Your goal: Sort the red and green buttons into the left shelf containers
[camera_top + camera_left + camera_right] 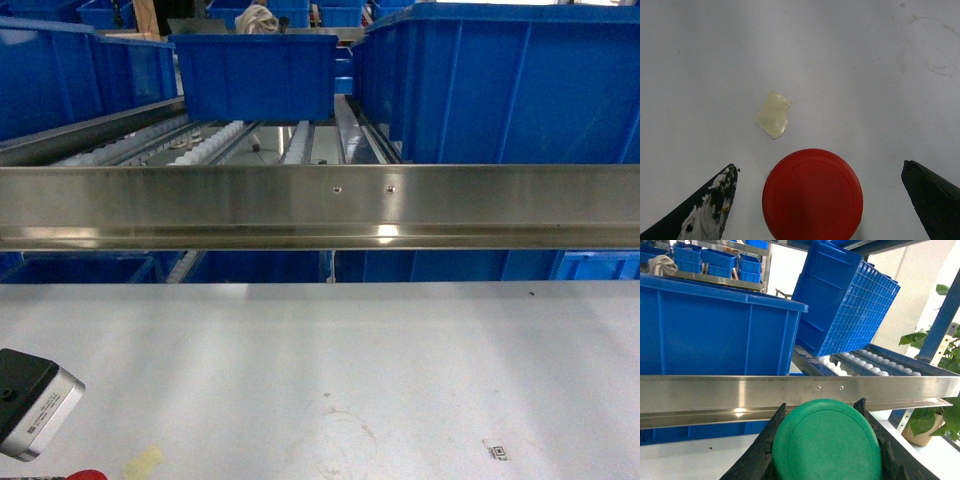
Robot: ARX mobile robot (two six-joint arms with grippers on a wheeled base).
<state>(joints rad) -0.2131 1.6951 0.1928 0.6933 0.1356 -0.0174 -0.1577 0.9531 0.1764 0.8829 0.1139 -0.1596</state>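
- The blue bins [255, 75] stand on the roller shelf at the far side, behind a steel rail [320, 205]; one sits far left of centre and a larger one [500, 85] fills the far right. No button is visible inside any of them, so as far as the views show nothing has been sorted yet.
- The white table [330, 380] fills the near half of the head view.
- The right gripper [825, 442] is clenched on the green button [827, 440], its two dark fingers pressed against the cap on either side, lifted in front of the rail and facing the shelf.
- The left gripper [820, 200] is spread wide and low over the table, its fingers well apart on both sides of the red button [812, 195], touching neither side.
- The red button rests on the table at the near left, beside a yellowish scrap [773, 115].
- Left to do, by my reading: grasp the red one, then drop both into their bins.
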